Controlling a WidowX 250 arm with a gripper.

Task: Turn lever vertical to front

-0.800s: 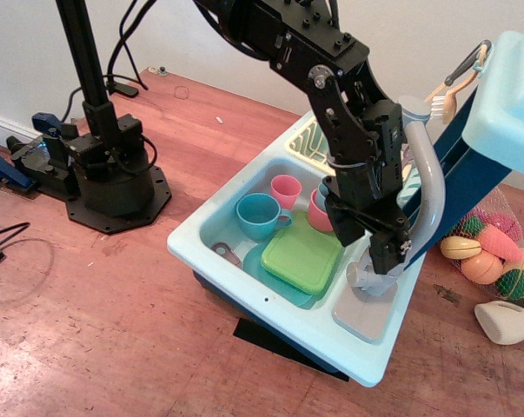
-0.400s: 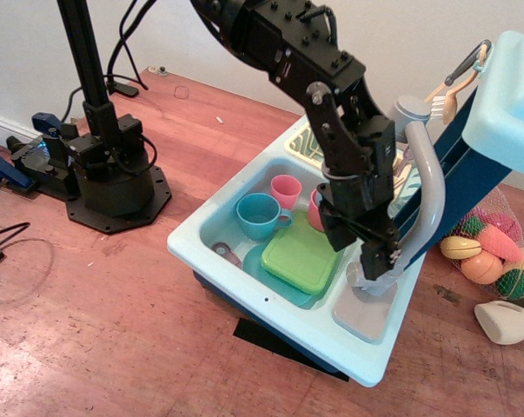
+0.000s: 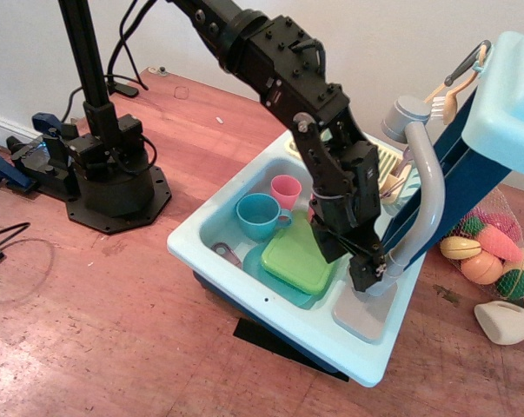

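**Desk:** Down at the faucet base, what have you got?

**Me:** My gripper (image 3: pixel 372 276) is low at the right end of the toy sink (image 3: pixel 244 287), its tip against the foot of the grey spout (image 3: pixel 428 204). I judge the lever sits exactly there, at the round base hub, but the black gripper body covers it, so I can't pick the stick out.

**Desk:** Have you got hold of it?

**Me:** Cannot tell. The jaws face away from the camera and the tip blends into the hub. I won't call it clamped or free.

**Desk:** Which way does it lie from the tool?

**Me:** Right under or just beyond the fingertips, on the spout side. The arm comes in from upper left across the basin, over the green plate (image 3: pixel 301 256), so the lever is at the far end of my reach line. Its long axis is hidden from me, and that is what the turn depends on: I need to know whether it points up or sideways before I sweep it toward the sink's front edge.

**Desk:** Risks?

**Me:** Pushing the spout instead of the lever, I'd say. The teal cup (image 3: pixel 257 215) and pink cup (image 3: pixel 285 189) sit close together, out of my path.
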